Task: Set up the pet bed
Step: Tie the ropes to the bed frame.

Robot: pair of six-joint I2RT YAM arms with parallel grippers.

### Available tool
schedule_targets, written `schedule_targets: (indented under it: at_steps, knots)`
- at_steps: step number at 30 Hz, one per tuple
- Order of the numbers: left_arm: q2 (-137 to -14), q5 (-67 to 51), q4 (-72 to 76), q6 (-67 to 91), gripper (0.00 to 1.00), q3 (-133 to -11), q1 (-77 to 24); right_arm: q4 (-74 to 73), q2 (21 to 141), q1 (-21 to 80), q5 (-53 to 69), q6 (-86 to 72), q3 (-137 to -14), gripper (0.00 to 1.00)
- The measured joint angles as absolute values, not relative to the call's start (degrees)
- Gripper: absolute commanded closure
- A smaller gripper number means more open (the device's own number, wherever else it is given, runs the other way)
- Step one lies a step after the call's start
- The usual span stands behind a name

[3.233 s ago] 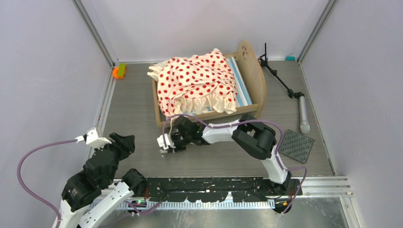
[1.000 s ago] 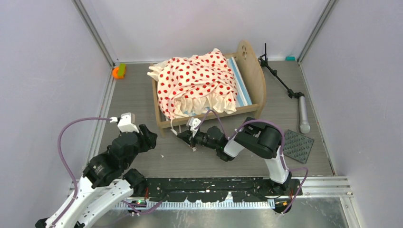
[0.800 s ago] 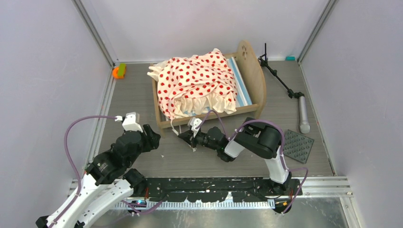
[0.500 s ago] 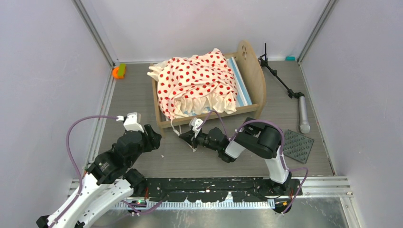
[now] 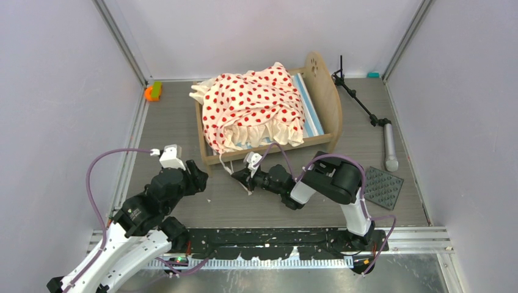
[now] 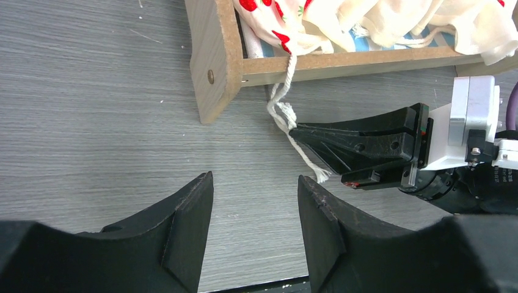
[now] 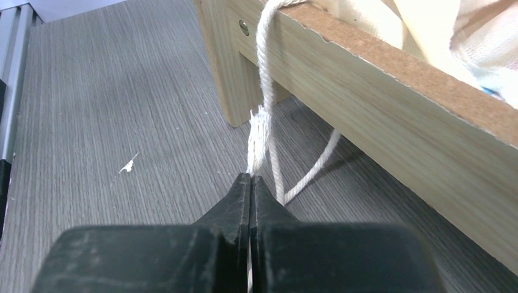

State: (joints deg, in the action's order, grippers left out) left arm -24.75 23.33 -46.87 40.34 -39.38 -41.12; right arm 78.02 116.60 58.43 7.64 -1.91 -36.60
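Cream polka-dot bedding [image 5: 253, 107] sits heaped, unspread, on the pet bed [image 5: 322, 91] at the far middle of the bench [image 5: 177, 122]. Right fingers [image 7: 226, 213] pinch a white cord [image 7: 264, 116] trailing from it; left fingers [image 6: 186, 210] are apart, empty, just beside. Spreading looks wholly undone.

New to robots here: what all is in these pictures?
bed frame: one, light wood, centre of table
bedding: one, cream with red dots, heaped on the bed
mattress: one, blue-white striped, under the bedding
cord: one, white, over the near rail
toy: one, orange and green, far left corner
tripod stand: one, black-grey, right of bed
studded mat: one, dark, near right
teal bit: one, far right corner
left gripper: one, black, open, near bed's corner
right gripper: one, black, shut on the cord
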Motion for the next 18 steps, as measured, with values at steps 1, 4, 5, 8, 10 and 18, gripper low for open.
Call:
schedule_targets:
  at_steps: [1, 4, 5, 8, 10, 18]
  knots:
    - [-24.8, 23.3, -46.9, 40.4, 0.45, -39.4, -41.1, 78.0, 116.5, 58.4, 7.3, -1.9, -36.6, 1.0]
    - [-24.8, 23.3, -46.7, 40.4, 0.45, -39.0, -41.1, 78.0, 115.9, 58.4, 5.9, -2.0, -36.3, 1.0]
    - [-24.8, 23.3, -46.7, 40.4, 0.45, -39.0, -41.1, 78.0, 115.6, 58.4, 5.2, -2.0, -36.3, 1.0]
    - [-24.8, 23.3, -46.5, 40.4, 0.45, -38.9, -41.1, 78.2, 114.9, 58.4, 3.2, -2.2, -36.3, 1.0]
    - [-24.8, 23.3, -46.5, 40.4, 0.45, -38.9, -41.1, 78.3, 114.8, 58.4, 1.8, -2.3, -36.3, 1.0]
    - [-24.8, 23.3, -46.4, 40.5, 0.45, -38.6, -41.1, 74.7, 114.8, 58.4, -1.1, -3.1, -38.2, 1.0]
